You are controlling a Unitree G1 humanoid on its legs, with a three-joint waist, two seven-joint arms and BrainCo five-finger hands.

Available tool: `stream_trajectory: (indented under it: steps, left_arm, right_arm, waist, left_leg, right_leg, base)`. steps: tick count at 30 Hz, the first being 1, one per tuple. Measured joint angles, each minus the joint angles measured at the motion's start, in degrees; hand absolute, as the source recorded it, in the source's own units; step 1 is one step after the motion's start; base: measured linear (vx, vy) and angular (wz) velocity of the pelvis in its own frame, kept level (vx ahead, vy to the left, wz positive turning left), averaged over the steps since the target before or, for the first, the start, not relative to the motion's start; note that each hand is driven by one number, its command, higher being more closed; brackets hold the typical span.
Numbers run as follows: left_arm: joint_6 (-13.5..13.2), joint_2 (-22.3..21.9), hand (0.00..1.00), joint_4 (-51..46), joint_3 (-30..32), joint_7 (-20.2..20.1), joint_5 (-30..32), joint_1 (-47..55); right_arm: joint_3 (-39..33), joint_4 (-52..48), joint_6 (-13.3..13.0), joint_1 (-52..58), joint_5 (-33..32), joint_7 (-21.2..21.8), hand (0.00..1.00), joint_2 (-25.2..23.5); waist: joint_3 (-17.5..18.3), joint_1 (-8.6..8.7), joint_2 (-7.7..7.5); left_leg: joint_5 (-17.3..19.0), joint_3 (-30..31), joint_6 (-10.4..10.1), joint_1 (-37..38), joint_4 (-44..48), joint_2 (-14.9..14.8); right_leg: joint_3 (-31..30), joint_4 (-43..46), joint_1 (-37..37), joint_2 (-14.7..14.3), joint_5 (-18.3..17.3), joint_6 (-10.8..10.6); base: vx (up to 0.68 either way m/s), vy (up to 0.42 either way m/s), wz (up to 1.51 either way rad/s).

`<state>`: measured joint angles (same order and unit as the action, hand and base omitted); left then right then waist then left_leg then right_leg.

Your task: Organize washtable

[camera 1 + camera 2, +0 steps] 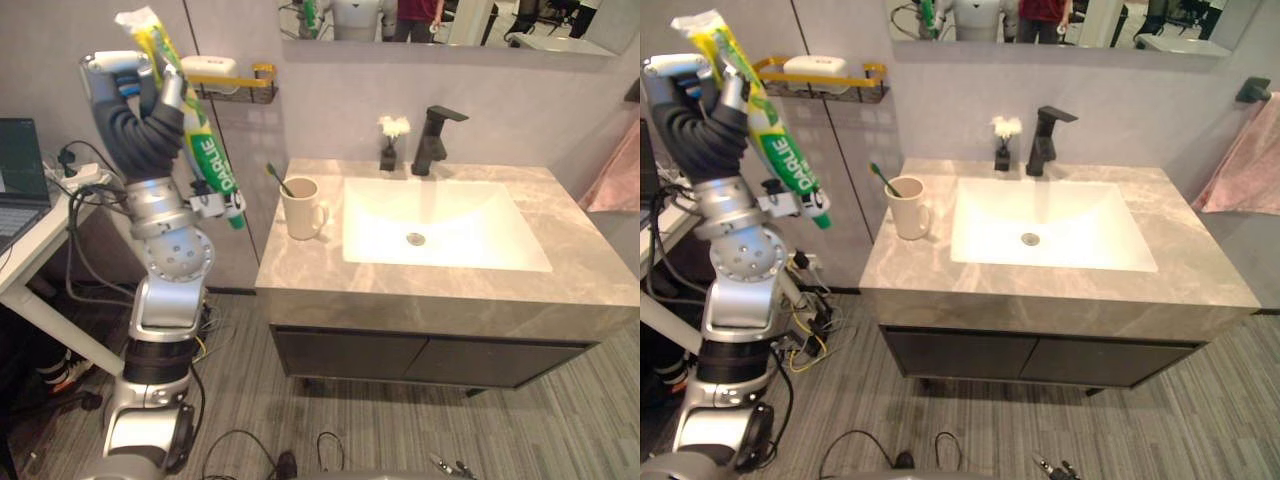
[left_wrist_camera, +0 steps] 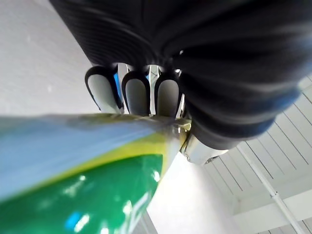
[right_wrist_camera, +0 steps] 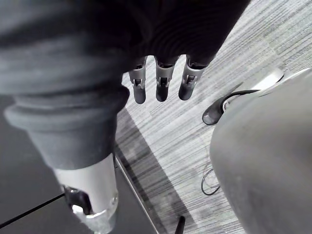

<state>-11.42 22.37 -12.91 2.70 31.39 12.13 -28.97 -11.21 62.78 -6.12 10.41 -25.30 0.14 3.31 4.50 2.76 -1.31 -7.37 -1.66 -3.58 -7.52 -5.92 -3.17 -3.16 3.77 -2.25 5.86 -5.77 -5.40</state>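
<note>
1. Left hand (image 1: pixel 165 95): I see it raised high beside the wall, to the left of the grey marble-patterned counter (image 1: pixel 310 275). In the left wrist view its fingertips and thumb pinch the green, yellow and white toothpaste tube (image 1: pixel 205 150).

2. Toothpaste tube: it is in the left hand, clear of the counter. It is tilted, with the flat crimped end uppermost and the lower end pointing down toward the counter's left edge. The tube crosses in front of the gold wire wall shelf (image 1: pixel 245 85), which carries a white bar of soap (image 1: pixel 208 66).

3. Right hand (image 3: pixel 161 80): in the right wrist view it hangs low over the grey striped floor (image 3: pixel 161 141). Its fingers are straight, slightly apart, and hold nothing.

4. Counter layout:
- A cream ceramic mug (image 1: pixel 303 208) stands at the left end, handle toward the basin, with a green toothbrush (image 1: pixel 277 178) leaning inside it.
- A white rectangular sink basin (image 1: pixel 440 225) is set into the middle of the counter.
- A black angular faucet (image 1: pixel 433 140) stands behind the basin.
- A small black vase with a white flower (image 1: pixel 391 145) stands just beside the faucet, on its left.

5. A pink towel (image 1: pixel 1240 160) hangs on the wall to the right of the counter.
</note>
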Motion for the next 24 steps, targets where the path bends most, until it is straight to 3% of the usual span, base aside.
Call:
stream_trajectory:
  steps: [19, 20, 24]
  left_arm:
    - [0.0, 0.0, 1.0, 0.0, 0.0, 0.0, 0.2, -1.7]
    - [1.0, 0.0, 1.0, 0.0, 0.0, 0.0, 1.5, -3.4]
    - [1.0, 0.0, 1.0, 0.0, 0.0, 0.0, 1.5, -3.4]
  right_arm:
    - [0.0, 0.0, 0.0, 0.0, -1.2, 0.0, 0.0, -0.1]
    - [0.0, 1.1, 0.0, -0.5, -1.8, 0.0, 0.0, -0.6]
    - [0.0, 1.1, 0.0, -0.5, -1.9, 0.0, 0.0, -0.6]
  waist:
    - [-0.1, 0.34, -0.39]
    - [-0.3, 1.37, -0.82]
    - [-0.3, 1.37, -0.82]
  left_leg:
    - [0.0, 0.1, 0.0, -0.1, 0.0, 0.1]
    - [0.0, 0.1, 0.0, -0.1, 0.0, 0.0]
    - [0.0, 0.1, 0.0, -0.1, 0.0, 0.0]
  right_leg:
    - [0.1, -0.2, -0.1, 0.1, 0.0, 0.0]
    - [0.0, -0.5, 0.0, 0.1, 0.0, 0.0]
    - [0.0, -0.5, 0.0, 0.1, 0.0, 0.0]
  base:
    - [0.0, 0.0, 0.0]
    - [0.0, 0.0, 0.0]
    - [0.0, 0.0, 0.0]
